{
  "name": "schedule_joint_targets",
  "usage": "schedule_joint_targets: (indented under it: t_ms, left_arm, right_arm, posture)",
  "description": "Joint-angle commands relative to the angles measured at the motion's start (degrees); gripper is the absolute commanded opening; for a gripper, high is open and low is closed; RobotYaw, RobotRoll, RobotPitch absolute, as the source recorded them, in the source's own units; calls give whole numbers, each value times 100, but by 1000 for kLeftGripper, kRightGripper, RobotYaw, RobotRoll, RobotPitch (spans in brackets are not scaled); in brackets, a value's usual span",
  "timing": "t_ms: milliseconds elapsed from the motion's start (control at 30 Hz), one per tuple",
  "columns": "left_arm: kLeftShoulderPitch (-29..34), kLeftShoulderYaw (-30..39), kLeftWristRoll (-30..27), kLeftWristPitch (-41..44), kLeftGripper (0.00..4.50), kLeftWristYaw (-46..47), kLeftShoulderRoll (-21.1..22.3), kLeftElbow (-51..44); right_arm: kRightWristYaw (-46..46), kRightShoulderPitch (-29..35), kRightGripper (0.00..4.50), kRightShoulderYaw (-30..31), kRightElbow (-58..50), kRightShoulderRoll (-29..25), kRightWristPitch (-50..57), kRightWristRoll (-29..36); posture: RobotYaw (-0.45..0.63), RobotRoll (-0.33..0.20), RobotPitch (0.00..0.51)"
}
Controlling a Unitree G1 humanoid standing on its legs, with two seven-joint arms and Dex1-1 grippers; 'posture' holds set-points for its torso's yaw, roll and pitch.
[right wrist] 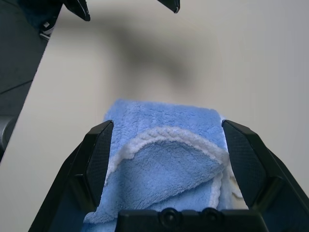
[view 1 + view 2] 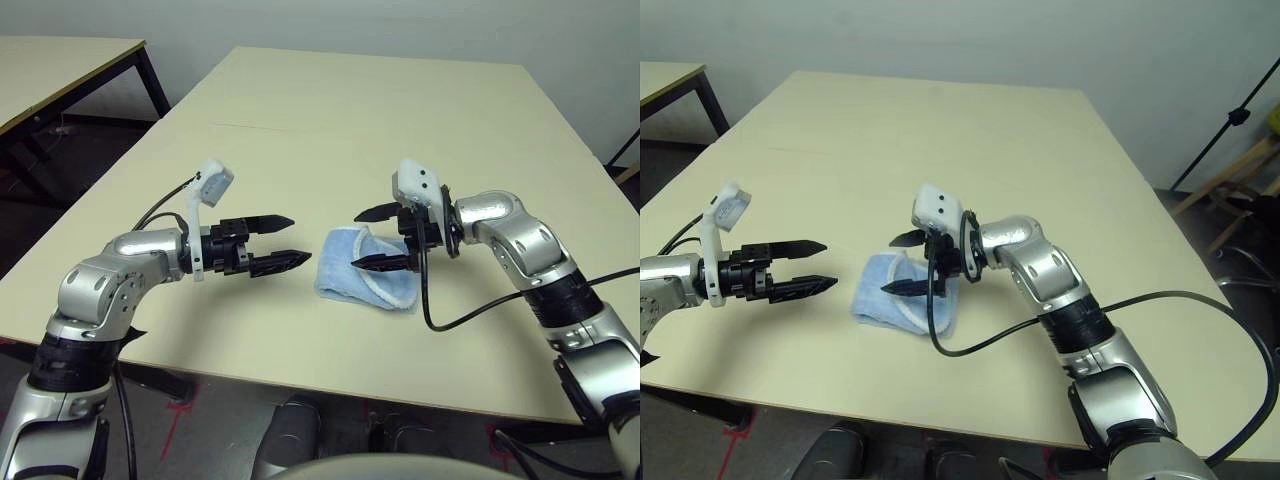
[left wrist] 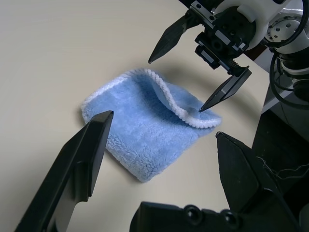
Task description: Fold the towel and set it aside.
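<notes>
Right tool (image 2: 372, 239) spread wide, holding nothing, fingers straddling the towel (image 2: 365, 268) from its right end. Left tool (image 2: 279, 241) also spread and empty, just left of the towel, apart from it. Towel lay bunched and partly folded on the beige surface (image 2: 350, 110) near its front edge, white-edged flap curled up on top. Likely light, soft, floppy; best pinched at the raised white edging or a corner. Second table (image 2: 60, 70) far left, dark floor.
</notes>
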Motion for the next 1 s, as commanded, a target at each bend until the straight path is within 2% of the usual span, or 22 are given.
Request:
schedule_joint_targets:
  t_ms: [33,67,100,200,467,500,633,767,1000]
  left_arm:
    - [-96,-116,-1,13,4477,42,-156,12]
    - [-152,-131,-57,82,4477,19,-205,51]
    - [-187,-136,-90,130,4075,-2,-238,77]
    - [-301,-237,26,144,3173,11,-299,218]
    - [-440,-933,786,-355,276,-154,-306,547]
    - [-475,-1014,883,-425,22,-153,-340,611]
    - [-551,-1219,1159,-607,22,-178,-426,794]
    - [-567,-1196,1187,-619,22,-171,-535,861]
    - [-500,-1149,1206,-492,22,-183,-491,751]
  right_arm:
    - [-29,23,4500,-187,-4,60,123,119]
    - [-39,49,4500,-206,-44,89,169,161]
    - [-47,69,4500,-216,-75,109,199,184]
    - [-24,74,3927,-215,-81,152,271,234]
    - [-142,-159,3926,-28,223,435,132,36]
    - [-122,-211,3926,44,295,463,75,-39]
    - [-88,-380,3926,166,532,606,-1,-207]
    - [-63,-502,3926,213,762,720,-154,-372]
    - [146,-366,3926,481,846,575,-335,-739]
  posture:
    - [202,0,39]
    - [202,0,39]
    - [202,0,39]
    - [193,0,39]
    - [191,0,37]
    - [191,0,37]
    - [192,0,37]
    - [198,0,36]
    - [199,0,38]
